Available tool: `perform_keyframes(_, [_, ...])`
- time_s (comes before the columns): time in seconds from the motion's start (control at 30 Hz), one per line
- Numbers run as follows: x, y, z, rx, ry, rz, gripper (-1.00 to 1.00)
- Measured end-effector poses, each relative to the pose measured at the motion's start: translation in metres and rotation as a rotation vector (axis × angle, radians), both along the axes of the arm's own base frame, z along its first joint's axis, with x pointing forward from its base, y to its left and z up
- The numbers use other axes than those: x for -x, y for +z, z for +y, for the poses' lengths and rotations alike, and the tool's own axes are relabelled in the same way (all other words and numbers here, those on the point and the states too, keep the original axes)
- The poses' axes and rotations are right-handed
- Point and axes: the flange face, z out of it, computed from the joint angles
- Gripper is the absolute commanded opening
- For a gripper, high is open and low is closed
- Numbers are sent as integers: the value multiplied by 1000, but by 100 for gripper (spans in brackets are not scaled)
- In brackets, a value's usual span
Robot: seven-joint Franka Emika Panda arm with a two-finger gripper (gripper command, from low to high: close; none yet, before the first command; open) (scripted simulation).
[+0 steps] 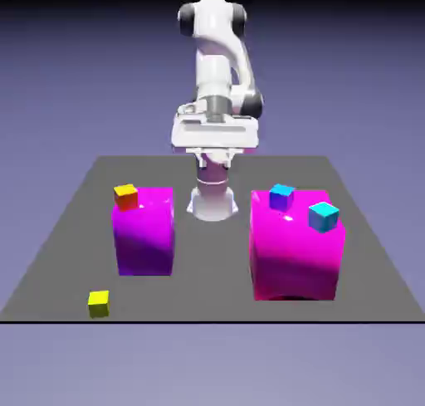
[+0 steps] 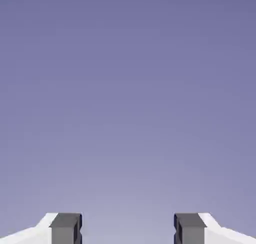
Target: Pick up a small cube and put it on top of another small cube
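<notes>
Gripper (image 2: 128,229): jaws apart, nothing between them.
Yellow cube (image 1: 99,304): one, on table (image 1: 216,255), near front edge, exterior view's left.
Magenta blocks: two (image 1: 144,230) (image 1: 296,245).
Orange cube (image 1: 126,197): one, atop left block.
Blue cubes: two (image 1: 281,197) (image 1: 323,217), atop right block.

Rendered simulation: flat grey table (image 1: 75,255), plain blue-violet backdrop (image 1: 66,64).

claw (image 2: 128,229) fingers cut off at bottom edge

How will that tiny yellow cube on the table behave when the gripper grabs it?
The yellow cube looks rigid and flat-sided, so it should sit still rather than roll. Being tiny, it is probably light and may skid if nudged. The gripper is open, seemingly wide enough.
</notes>
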Motion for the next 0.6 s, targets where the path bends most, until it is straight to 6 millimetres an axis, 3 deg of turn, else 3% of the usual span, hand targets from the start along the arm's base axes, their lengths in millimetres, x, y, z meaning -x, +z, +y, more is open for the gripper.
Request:
perform_keyframes(0.33, [-81, -57, -92, -218, -425, 278, 0])
perform_keyframes(0.6, [-119, -129, -183, -403, -787, 481, 0])
